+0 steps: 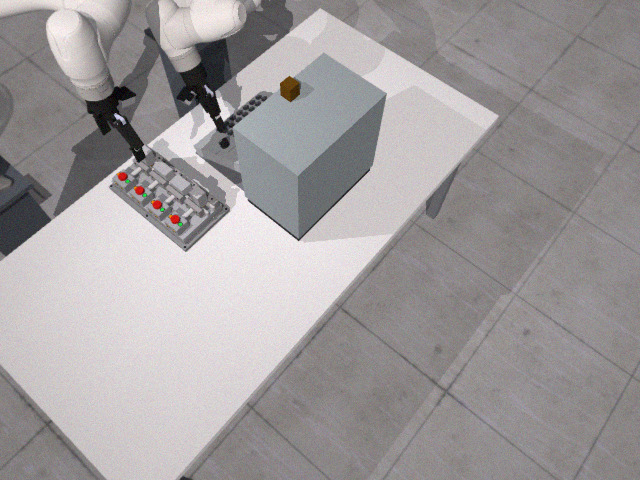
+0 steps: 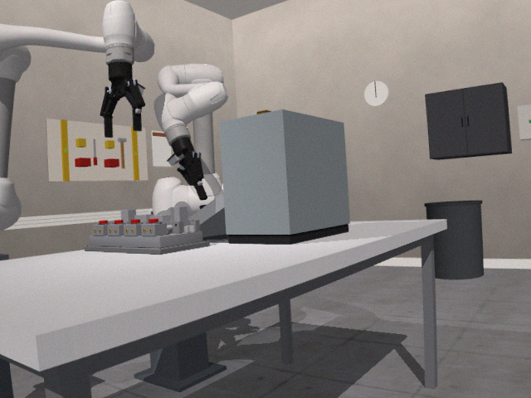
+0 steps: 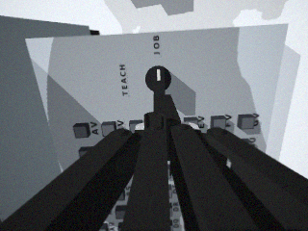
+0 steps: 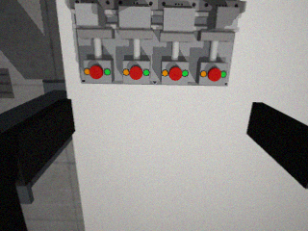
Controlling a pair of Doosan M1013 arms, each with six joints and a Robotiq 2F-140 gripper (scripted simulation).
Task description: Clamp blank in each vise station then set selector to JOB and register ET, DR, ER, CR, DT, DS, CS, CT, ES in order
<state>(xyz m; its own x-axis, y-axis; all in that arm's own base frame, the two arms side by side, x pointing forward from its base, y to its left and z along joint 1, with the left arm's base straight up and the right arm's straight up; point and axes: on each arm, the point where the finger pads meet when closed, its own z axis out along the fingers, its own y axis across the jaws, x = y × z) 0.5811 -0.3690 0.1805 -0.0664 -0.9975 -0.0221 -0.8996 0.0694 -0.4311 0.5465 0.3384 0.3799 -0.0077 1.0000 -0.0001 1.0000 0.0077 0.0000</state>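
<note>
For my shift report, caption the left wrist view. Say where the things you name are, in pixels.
Left gripper (image 1: 225, 130) (image 2: 204, 198) (image 3: 155, 120) shut below the selector (image 3: 158, 79), whose white mark points toward JOB.
</note>
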